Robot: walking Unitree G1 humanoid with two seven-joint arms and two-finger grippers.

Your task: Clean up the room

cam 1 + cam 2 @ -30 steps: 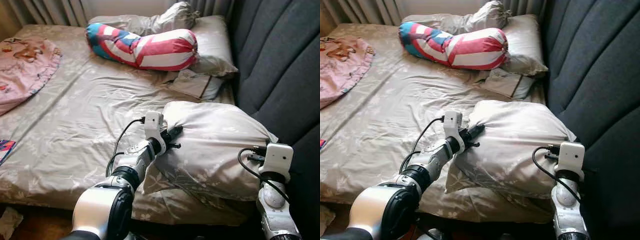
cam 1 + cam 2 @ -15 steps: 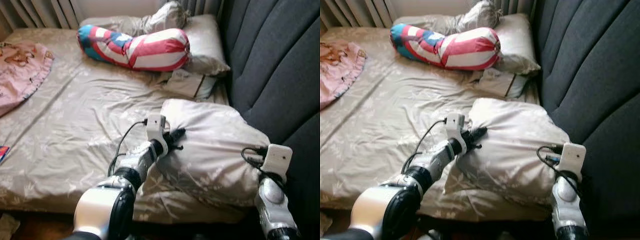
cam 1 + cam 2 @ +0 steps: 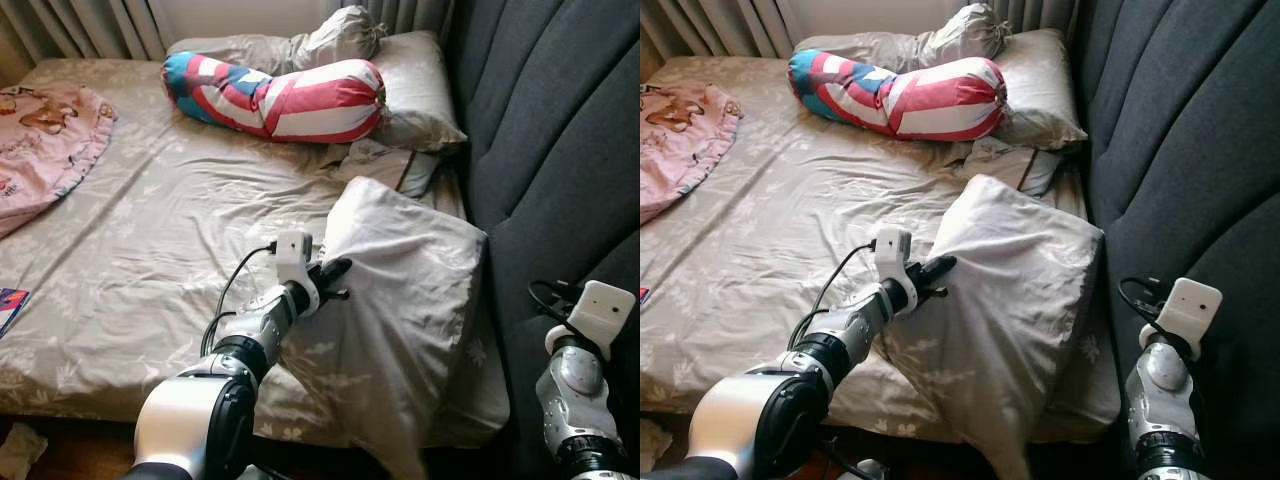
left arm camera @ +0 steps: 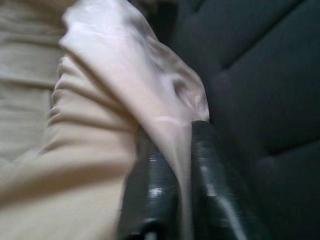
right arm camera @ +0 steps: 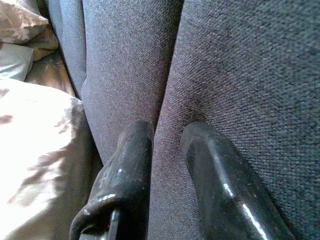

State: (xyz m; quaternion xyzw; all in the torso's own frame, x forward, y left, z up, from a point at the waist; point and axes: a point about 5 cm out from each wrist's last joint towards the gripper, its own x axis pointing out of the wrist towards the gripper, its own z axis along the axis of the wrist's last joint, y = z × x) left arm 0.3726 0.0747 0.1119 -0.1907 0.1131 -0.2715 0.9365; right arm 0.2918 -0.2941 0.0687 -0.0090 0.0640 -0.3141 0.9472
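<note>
Jaws of left gripper (image 3: 335, 271) clenched on the beige pillow's (image 3: 400, 300) edge, lower centre of the frame; right gripper (image 5: 165, 165) released, pointing at the grey headboard (image 3: 560, 130).

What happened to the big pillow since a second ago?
The pillow was lying flat between both grippers. Now the left gripper, shut on its cover, has swung it round aslant, with a corner hanging over the bed's front edge. The right gripper has let go and pulled back beside the headboard, holding nothing. The striped bolster and pink blanket stayed put.
</note>
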